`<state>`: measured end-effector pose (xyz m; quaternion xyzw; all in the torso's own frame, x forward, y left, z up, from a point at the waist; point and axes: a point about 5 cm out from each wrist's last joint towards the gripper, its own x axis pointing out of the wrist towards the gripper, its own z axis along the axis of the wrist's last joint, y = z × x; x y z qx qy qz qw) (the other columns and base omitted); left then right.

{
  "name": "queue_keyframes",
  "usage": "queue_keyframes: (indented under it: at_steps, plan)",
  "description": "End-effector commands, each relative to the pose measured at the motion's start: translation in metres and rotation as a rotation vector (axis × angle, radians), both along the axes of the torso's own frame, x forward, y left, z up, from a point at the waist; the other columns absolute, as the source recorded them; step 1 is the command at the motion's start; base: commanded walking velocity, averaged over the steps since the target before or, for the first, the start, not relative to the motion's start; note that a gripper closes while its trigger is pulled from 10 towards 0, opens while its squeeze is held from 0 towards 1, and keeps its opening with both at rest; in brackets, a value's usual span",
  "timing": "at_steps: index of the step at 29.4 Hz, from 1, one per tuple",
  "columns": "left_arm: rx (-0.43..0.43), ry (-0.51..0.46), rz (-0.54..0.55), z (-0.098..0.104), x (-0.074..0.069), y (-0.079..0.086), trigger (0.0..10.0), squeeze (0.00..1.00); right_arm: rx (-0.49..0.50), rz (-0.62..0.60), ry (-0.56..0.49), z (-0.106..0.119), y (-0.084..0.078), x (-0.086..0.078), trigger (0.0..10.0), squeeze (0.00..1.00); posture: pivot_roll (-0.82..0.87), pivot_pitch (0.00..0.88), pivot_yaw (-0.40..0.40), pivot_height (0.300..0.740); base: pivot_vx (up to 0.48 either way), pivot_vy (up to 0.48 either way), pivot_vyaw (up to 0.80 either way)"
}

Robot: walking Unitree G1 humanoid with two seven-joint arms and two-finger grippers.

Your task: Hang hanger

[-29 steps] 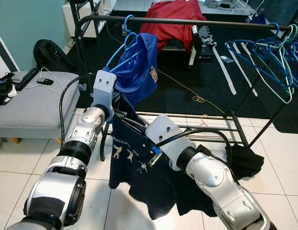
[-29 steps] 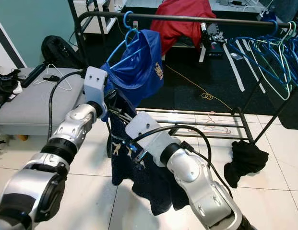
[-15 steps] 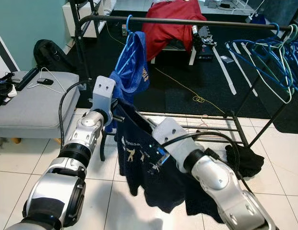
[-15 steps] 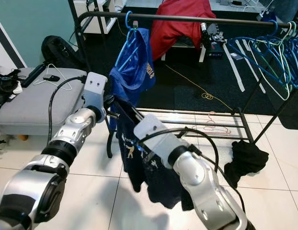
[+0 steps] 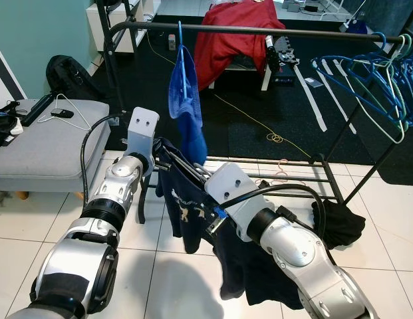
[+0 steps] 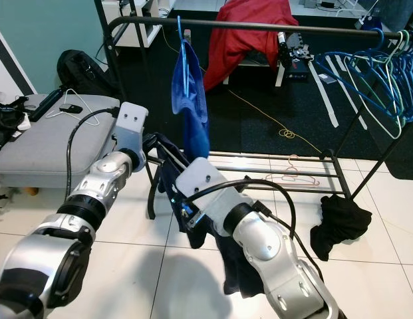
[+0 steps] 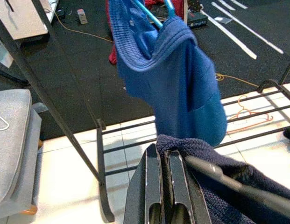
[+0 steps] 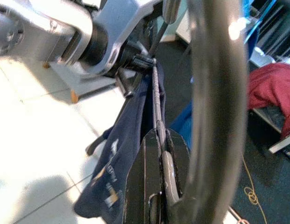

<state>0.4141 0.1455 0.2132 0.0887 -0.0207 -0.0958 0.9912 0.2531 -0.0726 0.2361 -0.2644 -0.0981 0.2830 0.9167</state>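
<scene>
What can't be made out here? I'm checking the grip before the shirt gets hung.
- Hanger hook: hidden by the navy shirt and both arms, eye views.
- Right gripper fingertips: blurred and crowded by the metal hanger, right wrist view.
- Left gripper contact point: buried in fabric, left wrist view.

I log the navy shirt as soft matt knit cloth with a pale print, draped on a thin metal hanger. The blue garment on the rail is ribbed cloth, matt, its own hanger glossy light-blue plastic. The clothes rack reads as dark painted metal tube with a slight sheen. Both arms show brushed silver metal casings; the fingers of the left gripper and right gripper look like smooth black plastic. The floor is glossy pale tile; the bench has grey woven upholstery.
</scene>
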Motion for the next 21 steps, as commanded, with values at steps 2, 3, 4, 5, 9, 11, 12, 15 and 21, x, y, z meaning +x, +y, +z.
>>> queue_keyframes:
  at_steps: [2, 3, 4, 5, 9, 11, 12, 15, 21]
  plan:
    - [0.023, 0.041, -0.033, -0.012, -0.002, -0.005, 0.0, 0.0, 0.086, -0.008, -0.172, 0.028, -0.001, -0.005, 10.0, 0.0, -0.06, 0.211, 0.027, 0.74, 0.0, 0.0, 0.0]
    - [0.029, 0.062, -0.055, -0.019, -0.004, -0.008, 0.0, 0.0, 0.114, -0.025, -0.223, 0.037, -0.002, -0.004, 10.0, 0.0, -0.06, 0.213, 0.028, 0.74, 0.0, 0.0, 0.0]
    - [0.033, 0.075, -0.068, -0.023, -0.005, -0.01, 0.0, 0.0, 0.131, -0.035, -0.253, 0.042, -0.003, -0.004, 10.0, 0.0, -0.06, 0.213, 0.028, 0.74, 0.0, 0.0, 0.0]
    - [0.031, 0.089, -0.087, -0.028, -0.007, -0.013, 0.0, 0.0, 0.151, -0.058, -0.291, 0.048, -0.005, -0.003, 10.0, 0.0, -0.06, 0.214, 0.028, 0.74, 0.0, 0.0, 0.0]
    - [-0.003, 0.085, -0.183, -0.031, -0.011, -0.023, 0.0, 0.0, 0.162, -0.172, -0.366, 0.057, -0.017, 0.004, 10.0, 0.0, -0.06, 0.216, 0.029, 0.74, 0.0, 0.0, 0.0]
    - [-0.057, 0.064, -0.336, -0.027, -0.018, -0.036, 0.0, 0.0, 0.179, -0.265, -0.388, 0.061, -0.028, 0.014, 10.0, 0.0, -0.06, 0.217, 0.03, 0.74, 0.0, 0.0, 0.0]
    - [-0.139, 0.02, -0.501, -0.015, -0.033, -0.05, 0.0, 0.0, 0.233, -0.331, -0.333, 0.056, -0.037, 0.028, 10.0, 0.0, -0.05, 0.217, 0.028, 0.74, 0.0, 0.0, 0.0]
    - [-0.205, -0.027, -0.623, 0.0, -0.051, -0.059, 0.0, 0.0, 0.275, -0.358, -0.296, 0.052, -0.043, 0.04, 10.0, 0.0, -0.05, 0.218, 0.023, 0.74, 0.0, 0.0, 0.0]
    - [-0.23, -0.106, -0.738, 0.025, -0.085, -0.068, 0.0, 0.0, 0.333, -0.402, -0.263, 0.046, -0.049, 0.066, 10.0, 0.0, -0.03, 0.215, 0.003, 0.74, 0.0, 0.0, 0.0]
